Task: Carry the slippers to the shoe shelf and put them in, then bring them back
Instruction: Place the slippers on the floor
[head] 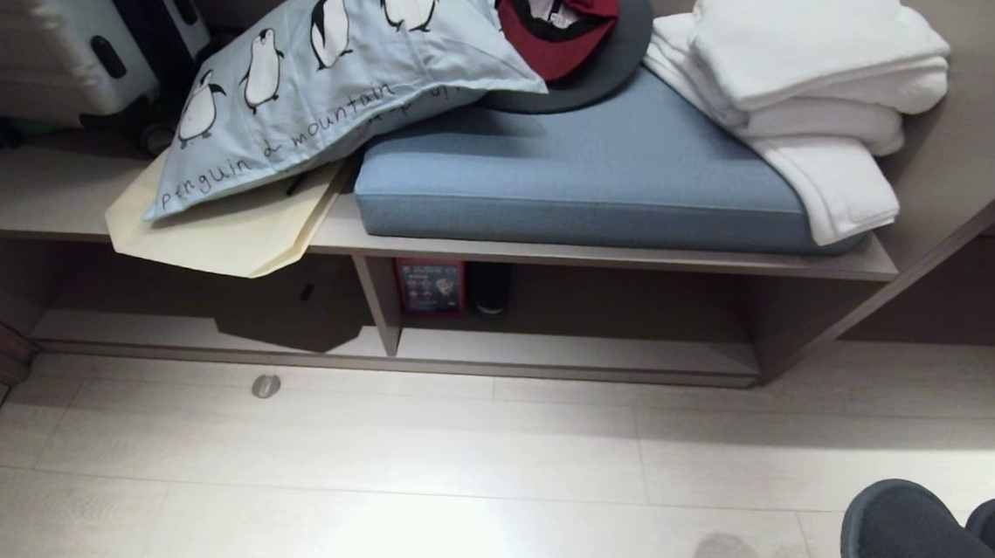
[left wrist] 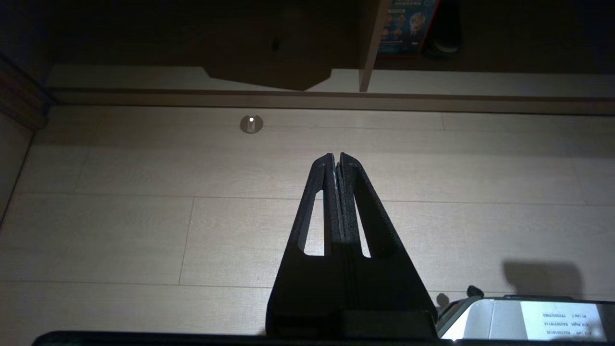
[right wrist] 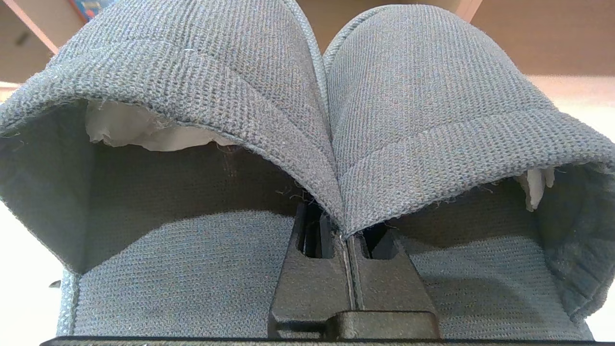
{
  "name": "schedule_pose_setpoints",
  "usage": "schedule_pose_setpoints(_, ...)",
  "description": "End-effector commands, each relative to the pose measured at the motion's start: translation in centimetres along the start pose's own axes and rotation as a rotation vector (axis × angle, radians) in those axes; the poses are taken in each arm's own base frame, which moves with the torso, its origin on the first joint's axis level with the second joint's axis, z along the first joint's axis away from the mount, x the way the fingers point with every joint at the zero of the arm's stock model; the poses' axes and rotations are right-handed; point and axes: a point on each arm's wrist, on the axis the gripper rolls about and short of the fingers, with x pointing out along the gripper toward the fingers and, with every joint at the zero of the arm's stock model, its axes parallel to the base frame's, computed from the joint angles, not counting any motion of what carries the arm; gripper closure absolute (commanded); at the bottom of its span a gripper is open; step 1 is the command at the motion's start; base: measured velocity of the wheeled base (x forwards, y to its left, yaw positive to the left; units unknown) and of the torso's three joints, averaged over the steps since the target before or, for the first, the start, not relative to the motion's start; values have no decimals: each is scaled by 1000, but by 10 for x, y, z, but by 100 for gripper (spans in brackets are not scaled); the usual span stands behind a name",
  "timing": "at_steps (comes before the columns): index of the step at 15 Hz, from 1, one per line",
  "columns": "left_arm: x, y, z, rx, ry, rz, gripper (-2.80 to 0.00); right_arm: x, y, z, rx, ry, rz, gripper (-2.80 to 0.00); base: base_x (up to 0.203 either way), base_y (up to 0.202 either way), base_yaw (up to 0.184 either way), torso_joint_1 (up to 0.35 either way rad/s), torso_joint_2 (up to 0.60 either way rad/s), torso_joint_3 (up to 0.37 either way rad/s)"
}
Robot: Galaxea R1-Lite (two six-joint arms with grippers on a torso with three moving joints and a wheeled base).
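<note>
Pinched together at their inner edges by the right gripper [right wrist: 347, 229], the slippers [head: 938, 555], low at the robot's right, toes and long axes toward the shoe shelf [head: 580, 352]. Between them and the shelf's raised front edge, bare pale floor [head: 415, 457]. Over that floor, left gripper [left wrist: 337, 161], fingers pressed together, holding nothing.

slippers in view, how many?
2. Both slippers hang side by side, pinched at their inner edges by the right gripper; their toes show low right in the head view.
</note>
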Motion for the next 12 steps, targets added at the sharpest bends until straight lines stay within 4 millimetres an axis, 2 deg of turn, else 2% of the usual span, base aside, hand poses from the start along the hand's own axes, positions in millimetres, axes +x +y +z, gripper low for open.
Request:
schedule_pose_setpoints(1,0,0,0,0,0,1,0,0,0,0,0,1,-1,0,0,0,0,2,1,201)
schedule_pose_setpoints(12,0,0,0,0,0,1,0,0,0,0,0,1,1,0,0,0,0,2,3,201)
